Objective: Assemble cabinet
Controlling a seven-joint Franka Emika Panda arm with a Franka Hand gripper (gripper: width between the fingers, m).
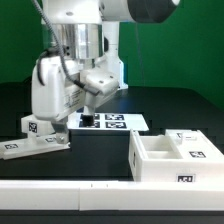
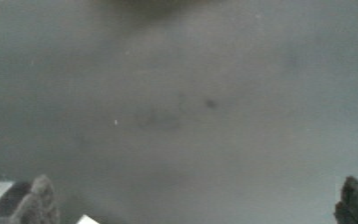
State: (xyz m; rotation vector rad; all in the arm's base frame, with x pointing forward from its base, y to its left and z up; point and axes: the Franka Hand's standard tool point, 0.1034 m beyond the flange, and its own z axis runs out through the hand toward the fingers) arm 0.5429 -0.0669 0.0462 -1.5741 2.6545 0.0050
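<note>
The white cabinet body [image 1: 176, 156], an open box with compartments and small square tags, lies on the black table at the exterior view's right. A flat white tagged panel and a thick white tagged block lie at the exterior view's left. My gripper [image 1: 86, 98] hangs above the table between them, near the marker board, holding nothing. In the wrist view the gripper [image 2: 192, 206] is open: its fingertips [image 2: 27, 200] sit wide apart at the frame's corners with only bare dark table between them. A small white corner [image 2: 91, 219] shows at the edge.
The marker board [image 1: 108, 121] lies flat behind my gripper. The white robot base [image 1: 45, 88] stands at the back left. A long white bar [image 1: 90, 196] runs along the table's front edge. A green wall stands behind.
</note>
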